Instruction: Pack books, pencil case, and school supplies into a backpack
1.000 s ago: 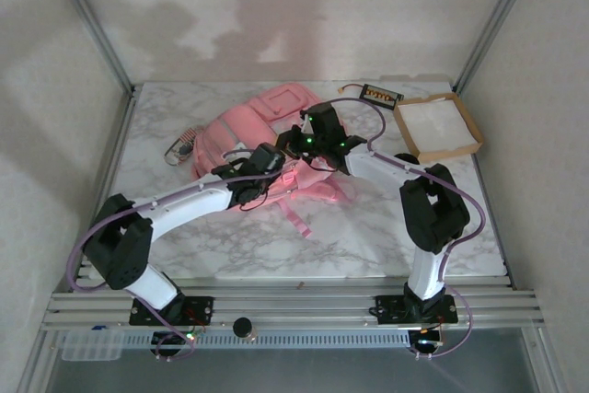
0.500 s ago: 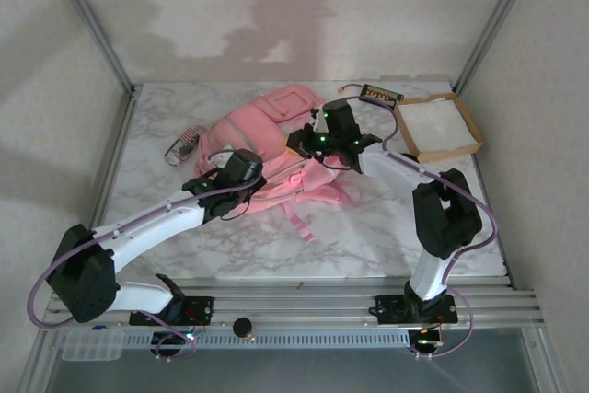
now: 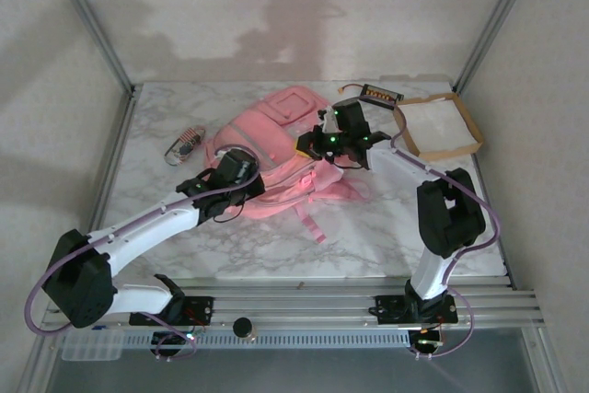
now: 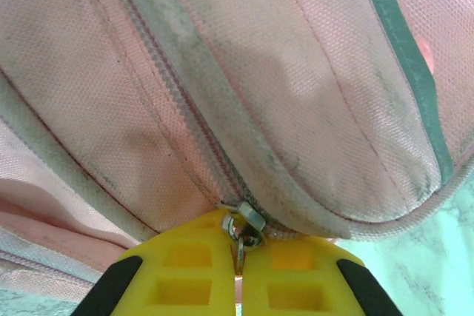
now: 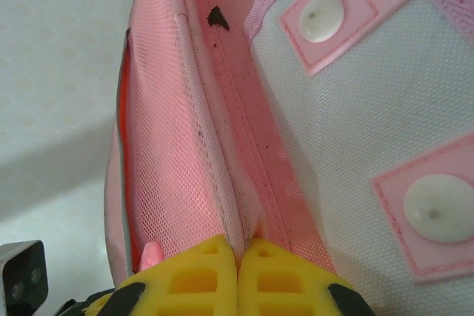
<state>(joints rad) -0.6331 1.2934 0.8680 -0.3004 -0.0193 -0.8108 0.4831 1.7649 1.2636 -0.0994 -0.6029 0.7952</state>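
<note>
Pink backpack (image 3: 276,140) seemingly shifted right; left gripper (image 4: 238,246) drew back leftward.

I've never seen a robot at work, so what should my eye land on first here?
The puffy pink backpack lying mid-table is the biggest thing, with both arms bent over it. The left gripper is shut on the zipper pull at its near left edge, and the right gripper pinches a pink fabric seam on its right side. A brown tray with white inside sits at the far right corner.
</note>
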